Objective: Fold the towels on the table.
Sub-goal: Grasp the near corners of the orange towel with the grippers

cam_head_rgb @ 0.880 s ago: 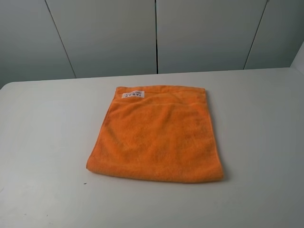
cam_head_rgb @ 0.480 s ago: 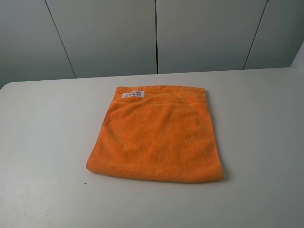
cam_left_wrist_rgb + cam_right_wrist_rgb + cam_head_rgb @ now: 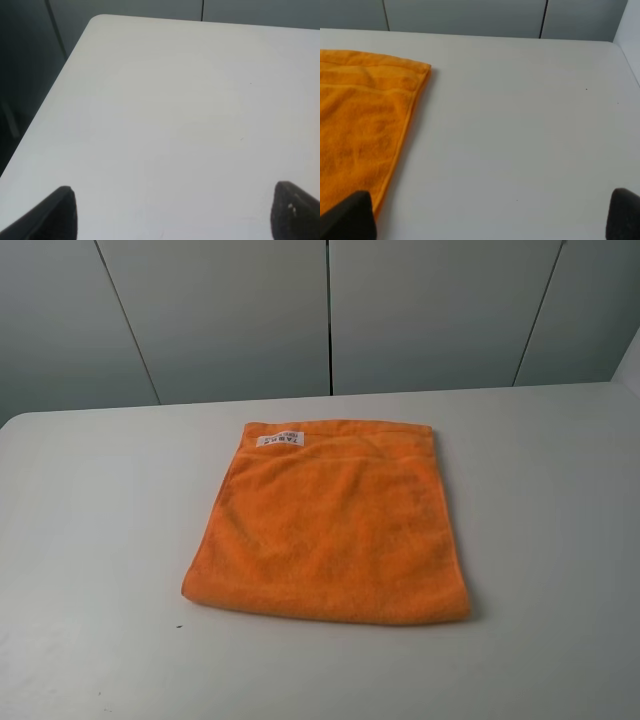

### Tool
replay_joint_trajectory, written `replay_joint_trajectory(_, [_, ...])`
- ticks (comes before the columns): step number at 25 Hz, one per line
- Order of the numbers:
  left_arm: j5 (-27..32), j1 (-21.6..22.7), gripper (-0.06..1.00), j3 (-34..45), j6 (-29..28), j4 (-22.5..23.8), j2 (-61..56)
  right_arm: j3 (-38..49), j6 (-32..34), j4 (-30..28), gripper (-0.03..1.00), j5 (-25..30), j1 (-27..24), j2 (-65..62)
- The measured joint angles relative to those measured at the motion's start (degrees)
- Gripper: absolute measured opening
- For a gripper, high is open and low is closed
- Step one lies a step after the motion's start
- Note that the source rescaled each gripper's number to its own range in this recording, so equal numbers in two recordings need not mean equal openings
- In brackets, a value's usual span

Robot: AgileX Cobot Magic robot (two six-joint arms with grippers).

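The orange towel [image 3: 335, 525] lies flat near the middle of the white table [image 3: 90, 540], with its white label [image 3: 279, 440] at the far left corner. It also shows in the right wrist view [image 3: 360, 130], beside my right gripper. My right gripper [image 3: 490, 220] is open and empty over bare table right of the towel. My left gripper [image 3: 172, 215] is open and empty over bare table near the rounded far-left corner; the towel does not show in its view. Neither gripper shows in the high view.
Grey wall panels [image 3: 330, 315] stand behind the table. The table's left edge [image 3: 45, 105] drops off beside my left gripper. Its right edge [image 3: 626, 55] shows in the right wrist view.
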Motion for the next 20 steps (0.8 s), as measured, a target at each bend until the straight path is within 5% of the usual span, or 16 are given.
replay_joint_trajectory(20, [0.0, 0.0, 0.99, 0.0, 0.0, 0.0, 0.0, 0.0, 0.0, 0.0, 1.0, 0.0, 0.0, 0.0])
